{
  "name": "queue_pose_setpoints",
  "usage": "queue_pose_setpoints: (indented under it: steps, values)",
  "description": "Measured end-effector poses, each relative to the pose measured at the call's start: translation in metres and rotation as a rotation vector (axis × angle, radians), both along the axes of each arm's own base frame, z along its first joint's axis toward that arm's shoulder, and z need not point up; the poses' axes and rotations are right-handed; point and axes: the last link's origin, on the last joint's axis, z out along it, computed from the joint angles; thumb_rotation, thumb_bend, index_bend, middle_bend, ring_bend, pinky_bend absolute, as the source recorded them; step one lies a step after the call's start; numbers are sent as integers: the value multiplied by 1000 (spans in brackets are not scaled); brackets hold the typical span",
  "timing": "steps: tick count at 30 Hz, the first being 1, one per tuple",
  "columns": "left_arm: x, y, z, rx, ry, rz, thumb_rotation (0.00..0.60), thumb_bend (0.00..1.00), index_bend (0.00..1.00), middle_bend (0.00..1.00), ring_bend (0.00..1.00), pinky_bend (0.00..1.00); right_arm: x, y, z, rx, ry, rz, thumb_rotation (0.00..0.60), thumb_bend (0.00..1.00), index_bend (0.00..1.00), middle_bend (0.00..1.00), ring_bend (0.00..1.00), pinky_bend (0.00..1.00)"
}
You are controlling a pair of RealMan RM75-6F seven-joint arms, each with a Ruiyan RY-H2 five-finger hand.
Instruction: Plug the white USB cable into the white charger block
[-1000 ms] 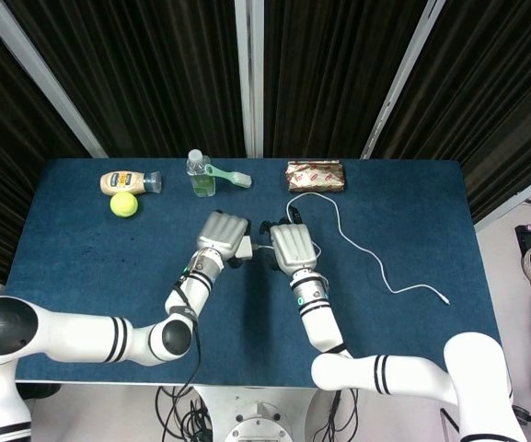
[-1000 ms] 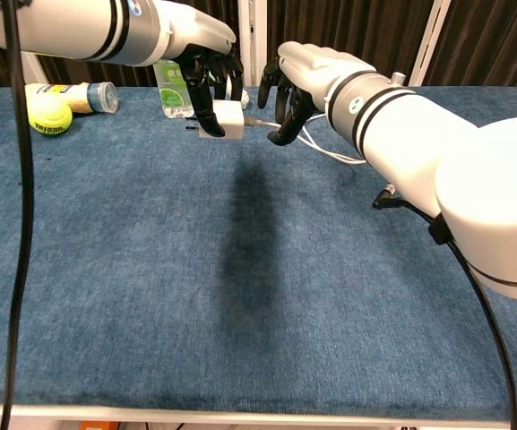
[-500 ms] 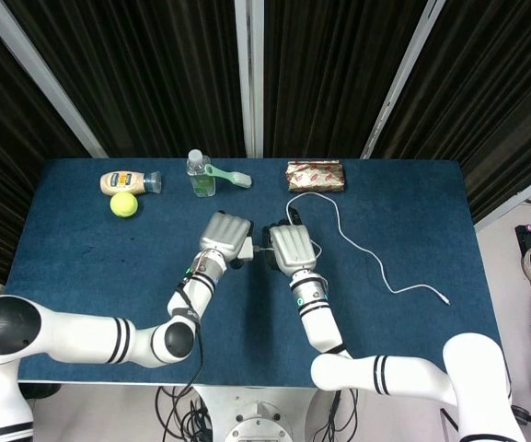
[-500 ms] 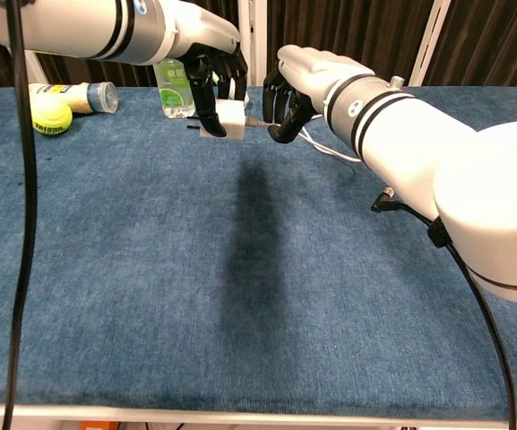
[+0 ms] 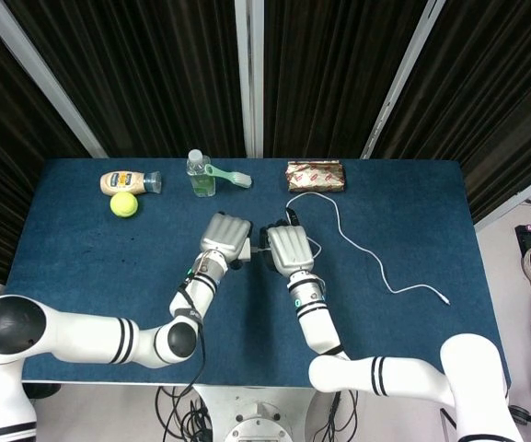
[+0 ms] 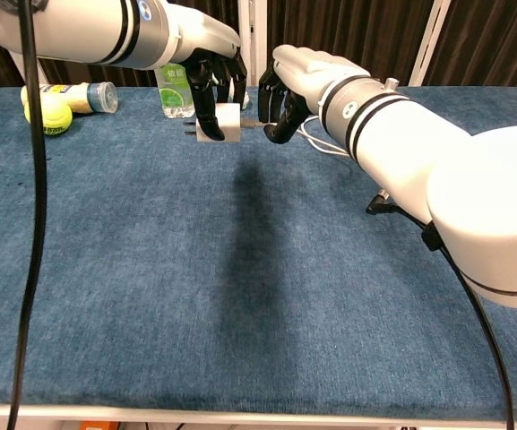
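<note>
My left hand (image 5: pixel 225 236) (image 6: pixel 206 55) holds the white charger block (image 6: pixel 219 122) (image 5: pixel 246 250) above the middle of the blue table, its prongs pointing left in the chest view. My right hand (image 5: pixel 287 249) (image 6: pixel 298 75) pinches the plug end of the white USB cable (image 5: pixel 352 241) (image 6: pixel 316 145) right beside the block's right face; whether the plug has entered the block cannot be made out. The cable loops back behind the right hand and trails across the table to its free end (image 5: pixel 444 300).
Along the back edge lie a mayonnaise bottle (image 5: pixel 129 182), a yellow tennis ball (image 5: pixel 123 204), a clear bottle with a green label and a green utensil (image 5: pixel 229 175) beside it, and a wrapped packet (image 5: pixel 316 176). Black curtains stand behind the table (image 5: pixel 81 267).
Both hands have drawn closer together. The gap between the cable plug and the charger block has narrowed until they nearly meet.
</note>
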Motion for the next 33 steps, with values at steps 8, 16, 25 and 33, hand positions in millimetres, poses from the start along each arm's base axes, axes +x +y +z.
queue_pose_setpoints:
  steps: [8,16,25,33]
  values:
    - [-9,-3,2,7,-3,-35,600,206,393,416,320,213,-14,6,7,21,32,-8,600,93,67,239,82,0]
    - [-48,-12,-2,6,-19,-58,600,191,347,386,287,158,-57,29,35,47,67,-21,600,88,0,164,15,0]
    - [-107,-19,-20,-40,1,7,600,183,133,183,118,47,-119,53,98,-32,89,-64,600,80,0,166,15,0]
    - [-139,-22,34,165,-107,-56,600,172,122,167,107,21,-158,67,156,-134,76,-60,600,157,61,194,28,0]
